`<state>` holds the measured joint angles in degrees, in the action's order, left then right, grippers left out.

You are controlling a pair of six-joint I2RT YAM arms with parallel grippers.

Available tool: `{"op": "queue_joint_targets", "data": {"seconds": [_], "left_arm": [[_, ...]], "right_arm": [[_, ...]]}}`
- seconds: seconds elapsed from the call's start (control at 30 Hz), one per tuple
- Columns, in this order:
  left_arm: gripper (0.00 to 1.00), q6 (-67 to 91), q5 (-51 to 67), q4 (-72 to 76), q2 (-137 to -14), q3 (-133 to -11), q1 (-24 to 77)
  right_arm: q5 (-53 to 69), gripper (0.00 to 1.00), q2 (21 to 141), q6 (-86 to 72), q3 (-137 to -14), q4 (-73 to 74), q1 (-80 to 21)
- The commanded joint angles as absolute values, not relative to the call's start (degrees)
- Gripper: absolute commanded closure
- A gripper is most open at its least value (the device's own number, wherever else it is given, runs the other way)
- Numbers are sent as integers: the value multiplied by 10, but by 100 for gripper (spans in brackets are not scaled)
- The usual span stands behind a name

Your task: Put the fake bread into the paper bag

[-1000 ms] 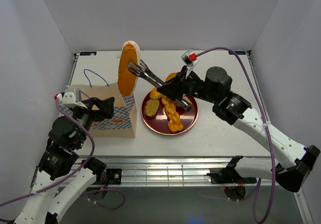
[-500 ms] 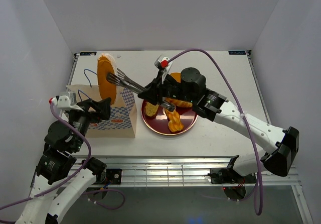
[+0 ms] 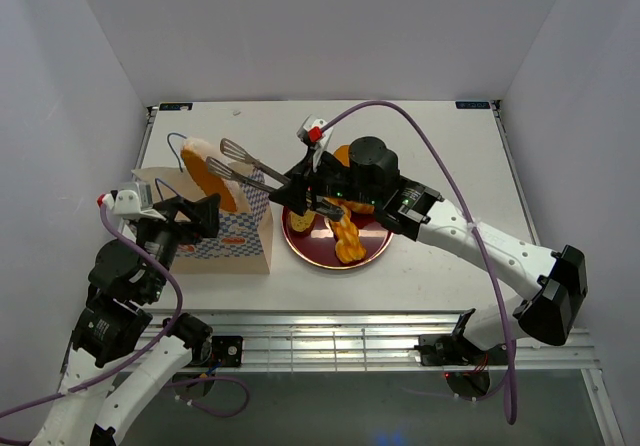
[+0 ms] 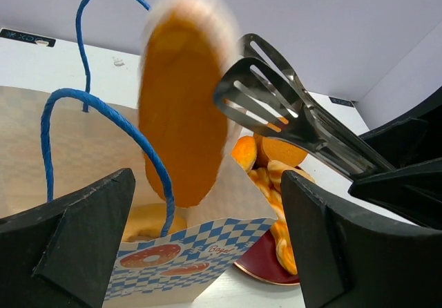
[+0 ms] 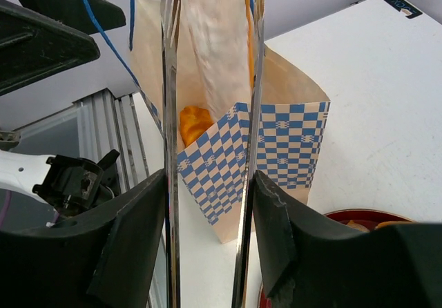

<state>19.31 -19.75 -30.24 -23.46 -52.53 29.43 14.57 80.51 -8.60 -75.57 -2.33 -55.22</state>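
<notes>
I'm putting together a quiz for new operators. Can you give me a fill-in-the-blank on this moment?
The right gripper holds metal ____. The long loaf is at the mouth of the paper ____. The braided stick lies on the dark red ____.
Missing words: tongs, bag, plate.

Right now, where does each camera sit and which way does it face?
Top external: above and behind the bases, looking down on the white table; left arm and right arm show.
Left wrist: on the left arm, facing the tan checkered paper bag and the long orange plastic loaf; black left fingers frame the view.
Right wrist: looking along the silver metal tongs toward the bag; black right fingers flank them.
Both wrist views share bag, loaf and tongs.
</notes>
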Motion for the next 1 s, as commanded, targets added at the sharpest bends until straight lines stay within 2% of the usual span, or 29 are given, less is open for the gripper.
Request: {"op": "queue_joint_targets", "data": {"seconds": [0.0, 0.47, 0.6, 0.97], "left_arm": [[4, 185, -208, -312, -242, -543, 296], [4, 184, -207, -310, -249, -541, 296], [4, 185, -210, -297, -248, -525, 296], [4, 179, -217, -264, -244, -488, 296]], "right_arm": [[150, 43, 804, -76, -779, -70, -556], [150, 42, 785, -93, -793, -63, -556], [115, 42, 760, -98, -789, -56, -556], [19, 42, 665, -113, -684, -51, -555]]}}
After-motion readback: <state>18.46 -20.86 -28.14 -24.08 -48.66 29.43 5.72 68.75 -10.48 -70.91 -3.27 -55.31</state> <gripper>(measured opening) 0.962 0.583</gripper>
